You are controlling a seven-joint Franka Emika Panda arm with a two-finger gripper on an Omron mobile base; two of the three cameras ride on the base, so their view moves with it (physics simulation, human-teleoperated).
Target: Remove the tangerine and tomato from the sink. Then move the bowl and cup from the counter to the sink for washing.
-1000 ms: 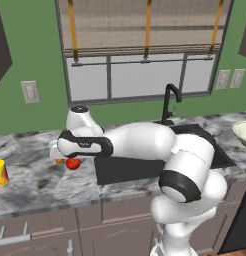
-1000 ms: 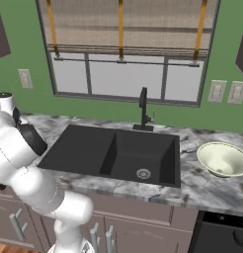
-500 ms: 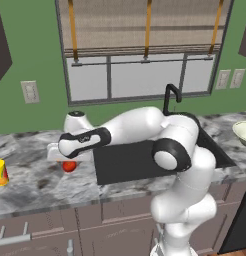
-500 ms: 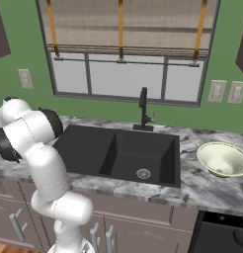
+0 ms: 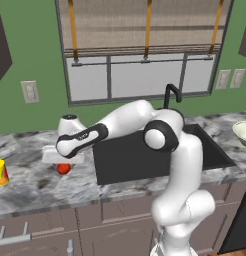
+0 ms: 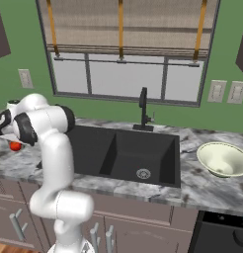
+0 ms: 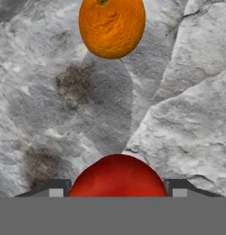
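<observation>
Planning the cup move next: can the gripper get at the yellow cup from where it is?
Probably yes: the cup stands alone on the counter beyond the tomato, with bare stone between. The gripper holds the tomato.

One tomato, one tangerine, one cup, one bowl, one sink with one faucet, two wall outlets right of the window, one arm

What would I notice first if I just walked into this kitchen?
The big white arm reaching left over the counter, its gripper closed on a red tomato, with the tangerine lying just beyond. Then the black sink, with a pale bowl to its right.
</observation>
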